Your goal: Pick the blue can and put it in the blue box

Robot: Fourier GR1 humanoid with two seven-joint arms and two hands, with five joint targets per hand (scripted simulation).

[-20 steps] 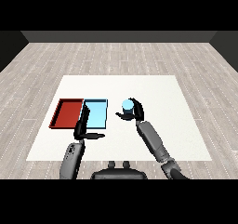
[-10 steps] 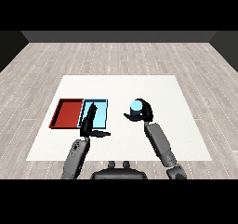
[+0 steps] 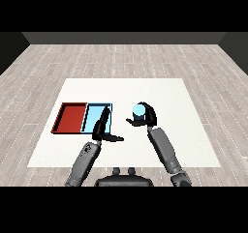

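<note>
Blue can (image 3: 138, 110) sits upright within the right hand (image 3: 145, 118), whose fingers curl round it, right of the blue tray (image 3: 92, 117). Left hand (image 3: 102, 129) fingers straight. No legible markings.

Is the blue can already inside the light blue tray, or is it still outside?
Outside. The right hand is curled round the blue can, to the right of the light blue tray.

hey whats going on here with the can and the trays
The right robot hand is curled round the blue can, holding it to the right of the light blue tray. The can is not in that tray yet. The left robot hand is open over the tray's near right edge. The red tray sits beside it.
</note>
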